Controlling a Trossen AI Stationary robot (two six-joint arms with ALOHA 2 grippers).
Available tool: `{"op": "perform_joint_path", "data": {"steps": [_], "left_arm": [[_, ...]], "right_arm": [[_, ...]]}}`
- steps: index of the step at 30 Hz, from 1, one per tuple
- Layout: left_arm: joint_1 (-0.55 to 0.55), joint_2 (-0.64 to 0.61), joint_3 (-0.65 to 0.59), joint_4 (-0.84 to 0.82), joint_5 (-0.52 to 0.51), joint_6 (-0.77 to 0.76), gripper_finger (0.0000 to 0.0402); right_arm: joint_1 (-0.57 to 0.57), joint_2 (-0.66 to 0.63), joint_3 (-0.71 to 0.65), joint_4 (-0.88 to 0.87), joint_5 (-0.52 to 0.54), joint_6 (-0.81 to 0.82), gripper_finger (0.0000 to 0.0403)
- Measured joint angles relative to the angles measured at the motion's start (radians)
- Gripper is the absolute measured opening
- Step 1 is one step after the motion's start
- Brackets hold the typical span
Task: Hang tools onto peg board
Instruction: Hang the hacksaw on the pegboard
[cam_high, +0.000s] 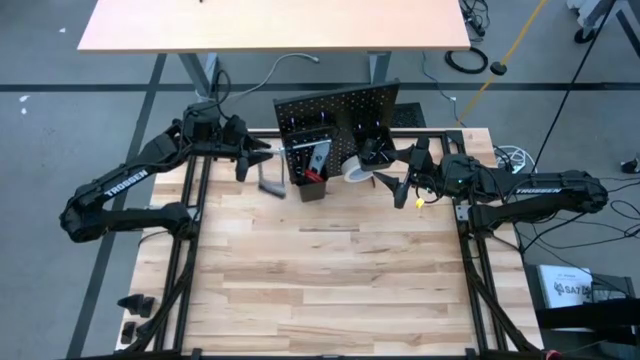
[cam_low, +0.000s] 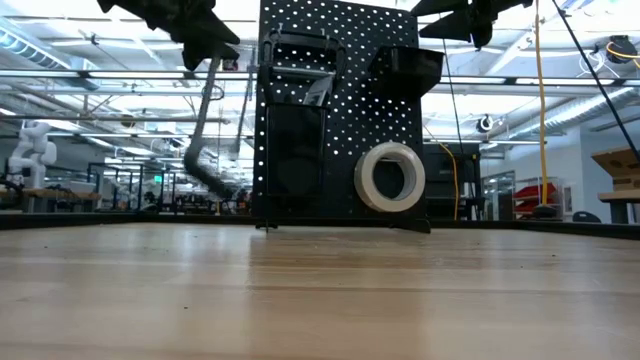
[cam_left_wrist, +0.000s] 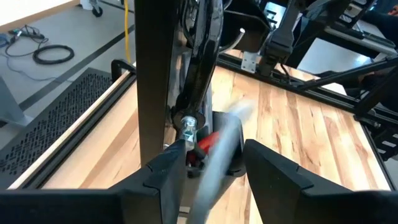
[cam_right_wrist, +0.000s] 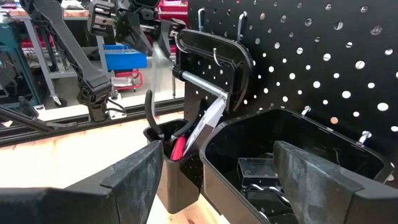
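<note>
My left gripper (cam_left_wrist: 214, 165) is part open around the grey tool by the far edge; right gripper (cam_right_wrist: 214, 171) spread | risk: tool swings, knocking the peg board (cam_high: 345, 115).

Bench (cam_high: 330, 280) is a light wood butcher-block top in a dark metal frame. Peg board (cam_high: 340, 115) stands upright on it at the far edge, near centre. White tape roll (cam_high: 354, 168) sits against the board's front; low view can't confirm it touches the bench.
</note>
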Motion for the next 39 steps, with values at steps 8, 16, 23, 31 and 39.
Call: {"op": "perform_joint_path", "data": {"steps": [8,16,23,31,39], "left_arm": [[0.000,0.000,0.000,0.000,0.002,0.000,0.0166],[0.000,0.000,0.000,-0.032,0.006,0.000,0.0166],[-0.008,0.000,0.000,-0.148,0.006,0.006,0.0166],[-0.077,0.032,-0.044,-0.343,-0.190,0.032,0.0166],[-0.084,0.204,-0.044,-0.452,-0.295,0.093,0.0166]], "right_arm": [[0.000,0.000,0.000,0.000,0.000,0.000,0.0297],[0.000,0.000,0.000,0.000,-0.004,0.000,0.0297],[0.000,0.000,0.000,0.000,-0.004,0.000,0.0297],[0.000,0.000,0.000,0.005,-0.003,0.003,0.0297],[0.000,0.011,0.000,0.005,-0.003,0.014,0.0297]]}}
